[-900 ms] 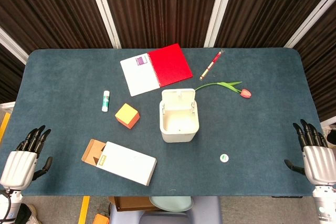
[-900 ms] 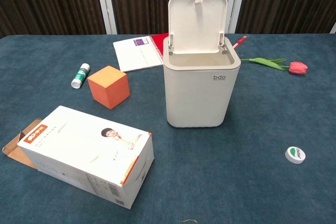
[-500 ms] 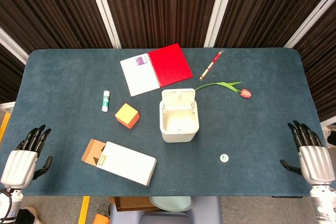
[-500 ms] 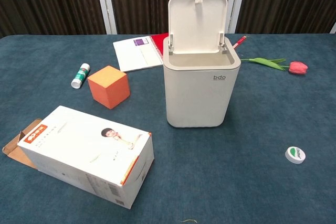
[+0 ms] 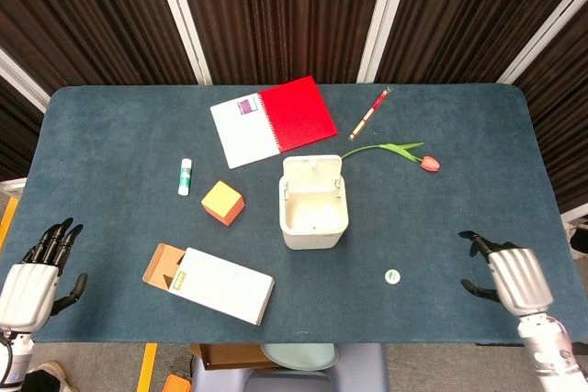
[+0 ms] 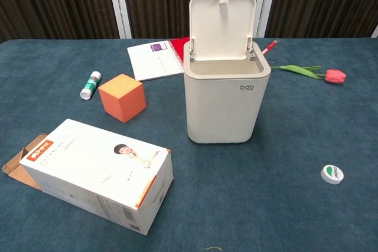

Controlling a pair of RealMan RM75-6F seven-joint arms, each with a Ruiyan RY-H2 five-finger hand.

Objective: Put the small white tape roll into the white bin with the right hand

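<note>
The small white tape roll [image 5: 392, 275] [image 6: 332, 174] lies flat on the blue table, to the front right of the white bin [image 5: 313, 202] [image 6: 226, 92]. The bin stands upright in the middle with its lid flipped open. My right hand [image 5: 510, 274] hovers over the table's front right area, to the right of the tape roll and apart from it, fingers spread and holding nothing. My left hand [image 5: 35, 273] is off the front left corner, fingers apart and empty. Neither hand shows in the chest view.
An orange cube [image 5: 222, 202], a glue stick [image 5: 185, 176], an open red notebook [image 5: 273, 120], a red pen [image 5: 369, 112], a tulip [image 5: 404, 154] and a white carton [image 5: 212, 283] lie around the bin.
My right hand has moved left and inward over the table toward the tape roll. My left hand has stayed about where it was.
</note>
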